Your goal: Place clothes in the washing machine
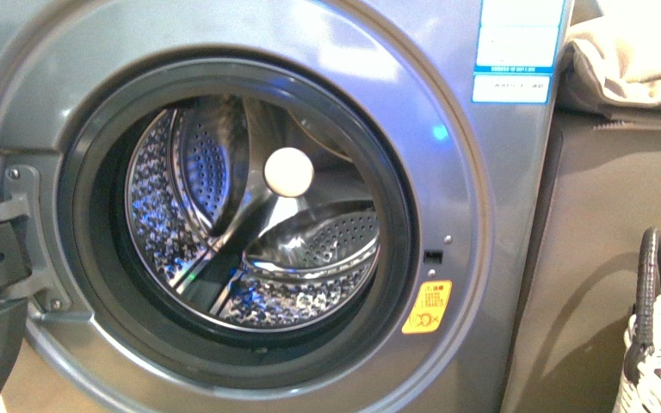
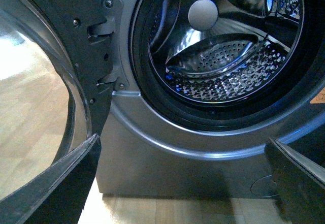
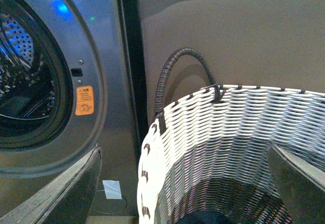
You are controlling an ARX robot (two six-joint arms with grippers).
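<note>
Closest to the lens, the dark fingers (image 2: 58, 186) of the left tool (image 2: 183, 138) are seen spread wide, with nothing gripped between them. This tool is held low in front of the washing machine (image 2: 162, 173), above a wooden floor (image 2: 167, 211). The machine's door (image 2: 30, 107) is swung open at the left side of the porthole. The round opening is ringed by a dark rubber gasket (image 1: 95, 258), and the shiny perforated drum (image 1: 310, 249) is exposed behind it. A yellow sticker (image 1: 427, 307) is fixed just right of the porthole, and a blue-white label (image 1: 516, 52) is stuck at the upper right of the grey front.

The right tool (image 3: 184, 149) is likewise spread wide and nothing is held in it. It is pointed into the mouth of a white woven basket (image 3: 228, 127), whose dark handle (image 1: 645, 292) is arched upward. The basket is set just right of the machine, before a grey-brown cabinet (image 1: 602, 241). The clothes (image 3: 203, 218) are seen only as a small dark navy patch at the bottom of the basket. Beige folded fabric (image 1: 628, 60) is laid on top of the cabinet.
</note>
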